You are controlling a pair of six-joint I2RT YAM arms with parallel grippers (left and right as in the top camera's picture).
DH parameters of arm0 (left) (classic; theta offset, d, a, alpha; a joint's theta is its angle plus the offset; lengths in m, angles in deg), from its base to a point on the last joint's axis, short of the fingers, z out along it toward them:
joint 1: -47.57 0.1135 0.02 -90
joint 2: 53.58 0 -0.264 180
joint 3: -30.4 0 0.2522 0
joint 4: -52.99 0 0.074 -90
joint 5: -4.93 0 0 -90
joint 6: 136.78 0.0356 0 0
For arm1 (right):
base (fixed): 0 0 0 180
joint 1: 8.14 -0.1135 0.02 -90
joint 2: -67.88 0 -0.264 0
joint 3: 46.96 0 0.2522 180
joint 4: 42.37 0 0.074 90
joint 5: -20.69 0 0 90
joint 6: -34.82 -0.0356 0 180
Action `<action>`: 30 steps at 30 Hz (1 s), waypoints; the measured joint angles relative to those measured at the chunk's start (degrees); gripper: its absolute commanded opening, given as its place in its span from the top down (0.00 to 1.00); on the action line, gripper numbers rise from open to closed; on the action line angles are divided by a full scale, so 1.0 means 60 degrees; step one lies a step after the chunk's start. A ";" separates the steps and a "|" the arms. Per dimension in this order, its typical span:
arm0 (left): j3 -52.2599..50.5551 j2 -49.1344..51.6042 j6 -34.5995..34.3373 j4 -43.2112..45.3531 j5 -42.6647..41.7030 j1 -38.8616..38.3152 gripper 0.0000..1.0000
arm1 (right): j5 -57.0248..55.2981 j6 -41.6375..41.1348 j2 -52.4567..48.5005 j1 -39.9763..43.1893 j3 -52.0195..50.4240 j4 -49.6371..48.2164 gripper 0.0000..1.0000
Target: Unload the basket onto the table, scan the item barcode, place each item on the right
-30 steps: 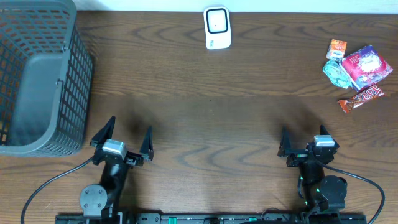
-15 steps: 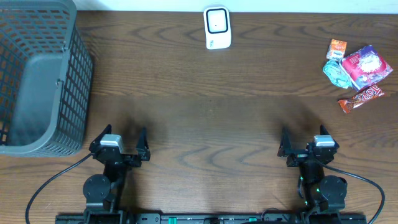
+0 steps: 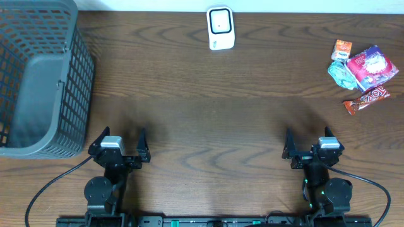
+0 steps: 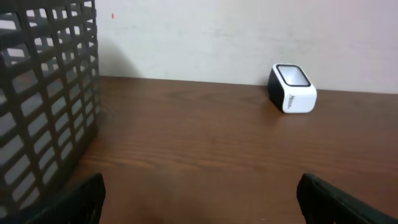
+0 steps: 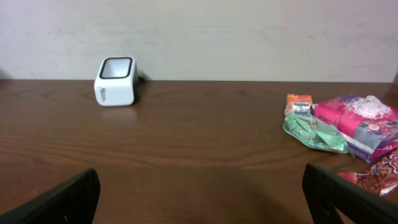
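While Both Grippers Stand Open, the Packets Lie by the Right Edge

As both arms are folded low at the near edge of the worktop, the left gripper is seen with its jaws spread wide and nothing between them. The right gripper is likewise held apart and empty at the same edge, well apart from the left one. In each wrist view only two dark fingertips are shown at the lower corners, with bare wood between them.

Beyond the left gripper, a dark grey mesh basket is placed at the far left corner of the worktop. Its slatted wall fills the left side of the left wrist view.

At the middle of the far edge, close to the pale wall, a small white barcode scanner with a dark window is set. It is caught by both wrist cameras.

Near the right edge, toward the far right corner, four snack packets are gathered in a loose cluster, well apart from both grippers and from the scanner. A small orange packet is placed farthest back. Just beside it a green packet is laid, touched on its right by a larger pink and purple packet. A red and orange bar wrapper is laid nearest the near edge, just beside the pink and purple packet. The barcodes are too small to be made out.
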 measured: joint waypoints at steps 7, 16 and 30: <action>0.0004 0.0000 0.0397 -0.0011 0.0033 0.0000 0.02 | 0.0000 0.0000 0.0000 0.0000 0.0000 -0.0004 0.01; 0.0007 0.0215 0.0535 -0.0011 0.0033 0.0000 0.02 | 0.0000 0.0000 0.0000 0.0000 0.0000 0.0000 0.01; 0.0007 0.0025 0.0535 -0.0004 0.0033 0.0000 0.02 | 0.0000 0.0000 0.0000 0.0000 -0.0004 0.0000 0.01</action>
